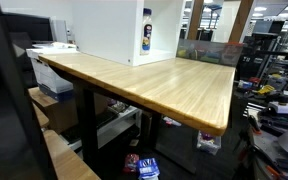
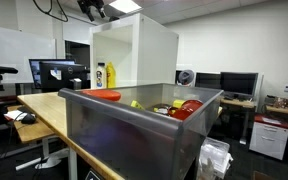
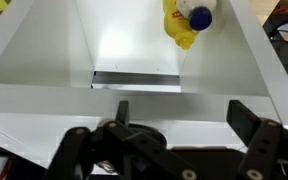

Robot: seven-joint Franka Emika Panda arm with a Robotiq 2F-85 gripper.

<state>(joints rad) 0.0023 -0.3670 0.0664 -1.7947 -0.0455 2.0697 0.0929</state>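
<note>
We've got the claw (image 3: 181, 112) spread wide with nothing in it, hanging up high and looking down into the open side of the white box (image 2: 134, 50) on the bench (image 1: 174, 85). The yellow bottle (image 1: 146, 32) stands upright inside, tucked against one wall. We reckon that open side is the only way in. A grey bin (image 2: 134, 125) of bits sits nearer the camera.
</note>
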